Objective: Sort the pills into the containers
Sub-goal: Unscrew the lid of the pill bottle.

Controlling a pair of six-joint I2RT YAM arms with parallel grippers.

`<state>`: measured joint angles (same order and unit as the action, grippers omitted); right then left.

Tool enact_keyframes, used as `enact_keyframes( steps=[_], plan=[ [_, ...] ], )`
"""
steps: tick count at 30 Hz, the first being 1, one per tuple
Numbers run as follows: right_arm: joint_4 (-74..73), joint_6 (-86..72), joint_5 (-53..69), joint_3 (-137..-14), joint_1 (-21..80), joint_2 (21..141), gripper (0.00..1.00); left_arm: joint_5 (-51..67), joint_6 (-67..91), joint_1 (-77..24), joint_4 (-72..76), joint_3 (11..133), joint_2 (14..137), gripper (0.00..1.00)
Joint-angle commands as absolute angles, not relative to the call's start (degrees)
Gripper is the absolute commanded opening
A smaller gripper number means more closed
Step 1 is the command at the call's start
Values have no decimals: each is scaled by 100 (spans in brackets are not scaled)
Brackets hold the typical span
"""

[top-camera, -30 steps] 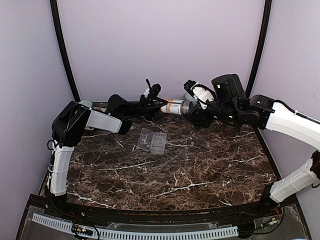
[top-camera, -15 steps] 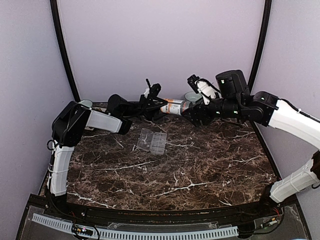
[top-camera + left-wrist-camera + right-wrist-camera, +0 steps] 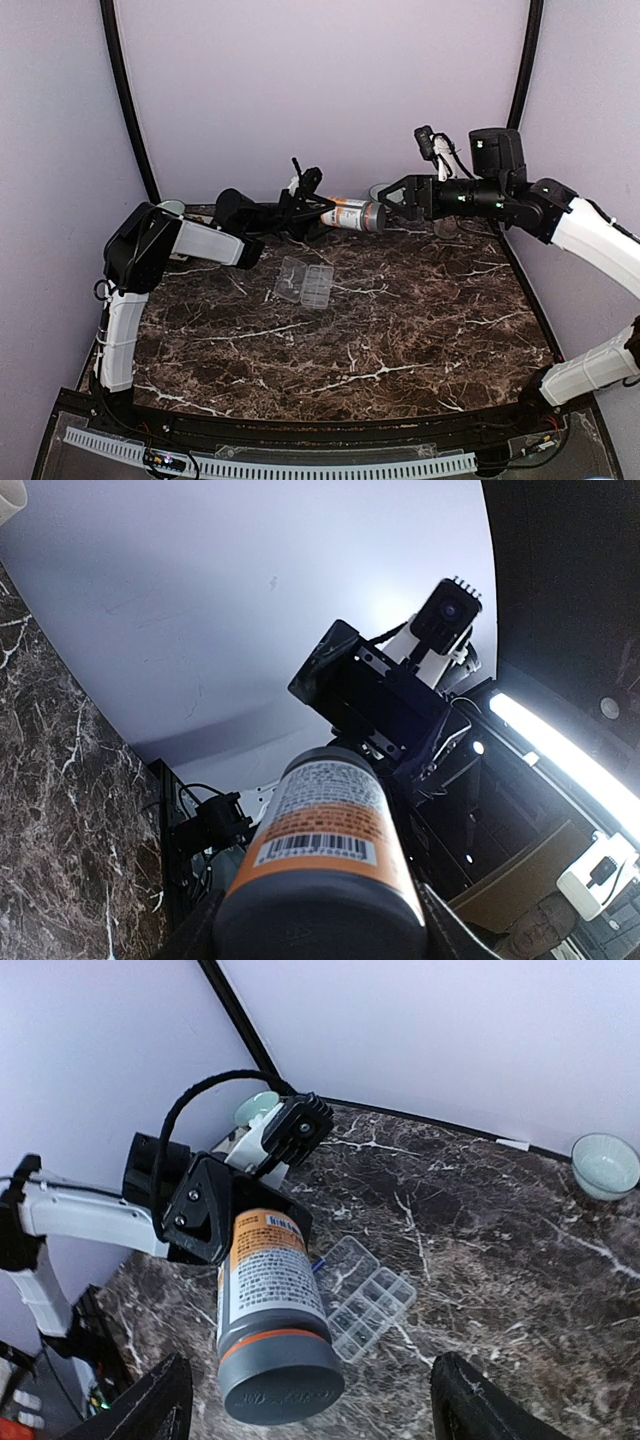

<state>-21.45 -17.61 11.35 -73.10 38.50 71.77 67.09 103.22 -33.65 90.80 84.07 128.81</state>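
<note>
My left gripper (image 3: 318, 212) is shut on the white-and-orange pill bottle (image 3: 352, 214) and holds it level above the back of the table, grey cap pointing right. In the left wrist view the bottle (image 3: 325, 820) fills the space between the fingers (image 3: 195, 935). My right gripper (image 3: 388, 198) stands open just right of the cap, not touching it. From the right wrist the capped bottle (image 3: 265, 1290) shows between the wide-apart fingers (image 3: 160, 1405). The containers are the compartments of a clear organizer (image 3: 305, 283) lying open on the marble, also in view as the organizer (image 3: 370, 1305). No pills are visible.
A pale green bowl (image 3: 605, 1165) sits by the back wall near my right gripper. A second pale cup (image 3: 172, 207) stands in the back left corner behind the left arm. The dark marble top (image 3: 380, 340) stretches toward the near edge.
My right gripper has drawn back to the right and upward, away from the bottle's cap, with its jaws a little wider. The left gripper and the bottle have not moved.
</note>
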Motion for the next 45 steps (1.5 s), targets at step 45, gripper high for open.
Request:
enact_keyframes(
  steps=[45],
  plan=[
    [-613, -4992, 4113, -6565, 3062, 7810, 73, 6709, 10089, -3375, 9416, 8684, 12857, 36]
  ],
)
